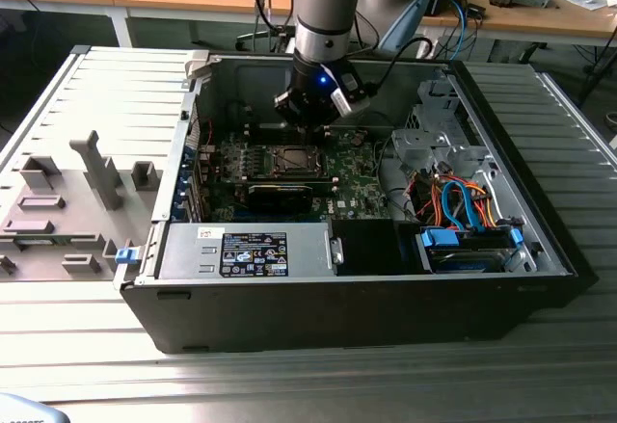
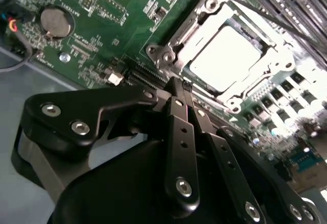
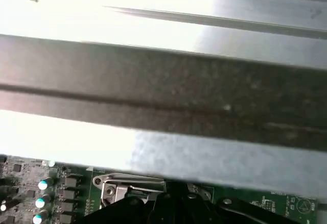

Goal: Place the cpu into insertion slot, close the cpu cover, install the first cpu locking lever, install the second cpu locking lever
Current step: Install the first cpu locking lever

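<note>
In the second wrist view, the small flat square silvery-grey cpu [image 2: 225, 60] is seen seated in the silver-rimmed square insertion slot [image 2: 271, 89] of the green motherboard [image 2: 97, 25], framed by the thin silvery hinged cpu cover [image 2: 196, 32] lying closed over it. The black hand [image 2: 179, 89] is held just beside the socket edge, fingers pressed together, nothing gripped.
</note>
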`<state>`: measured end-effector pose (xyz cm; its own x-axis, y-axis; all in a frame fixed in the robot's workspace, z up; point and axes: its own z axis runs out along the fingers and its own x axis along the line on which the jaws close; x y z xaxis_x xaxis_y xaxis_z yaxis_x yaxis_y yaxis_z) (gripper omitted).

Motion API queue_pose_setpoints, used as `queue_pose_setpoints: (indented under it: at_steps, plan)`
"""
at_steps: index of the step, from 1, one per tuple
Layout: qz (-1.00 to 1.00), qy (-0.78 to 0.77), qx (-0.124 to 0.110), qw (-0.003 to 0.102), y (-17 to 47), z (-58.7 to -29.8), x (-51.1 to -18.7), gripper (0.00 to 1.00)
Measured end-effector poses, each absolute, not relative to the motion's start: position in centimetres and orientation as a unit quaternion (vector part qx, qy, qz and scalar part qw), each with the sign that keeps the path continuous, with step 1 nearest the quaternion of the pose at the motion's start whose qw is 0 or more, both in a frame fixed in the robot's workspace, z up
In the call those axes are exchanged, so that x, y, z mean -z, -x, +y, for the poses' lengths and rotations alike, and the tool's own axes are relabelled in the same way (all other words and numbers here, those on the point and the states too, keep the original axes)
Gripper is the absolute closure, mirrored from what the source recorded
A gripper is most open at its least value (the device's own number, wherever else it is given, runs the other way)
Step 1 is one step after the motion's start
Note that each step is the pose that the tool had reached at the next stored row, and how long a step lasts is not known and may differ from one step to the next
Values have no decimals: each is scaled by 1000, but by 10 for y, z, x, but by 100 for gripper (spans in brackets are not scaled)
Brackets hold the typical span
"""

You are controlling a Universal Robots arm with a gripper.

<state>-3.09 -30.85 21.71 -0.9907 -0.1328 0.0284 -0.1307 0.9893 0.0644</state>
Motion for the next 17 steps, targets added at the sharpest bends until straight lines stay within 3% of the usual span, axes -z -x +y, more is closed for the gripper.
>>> queue_pose_setpoints:
  at_steps: [3,5,17]
  plan:
    - [-997,-66,31,16,31,-317,-218,89]
    - [-997,-66,30,16,31,-340,-219,89]
    - [-997,-66,30,16,31,-340,-246,89]
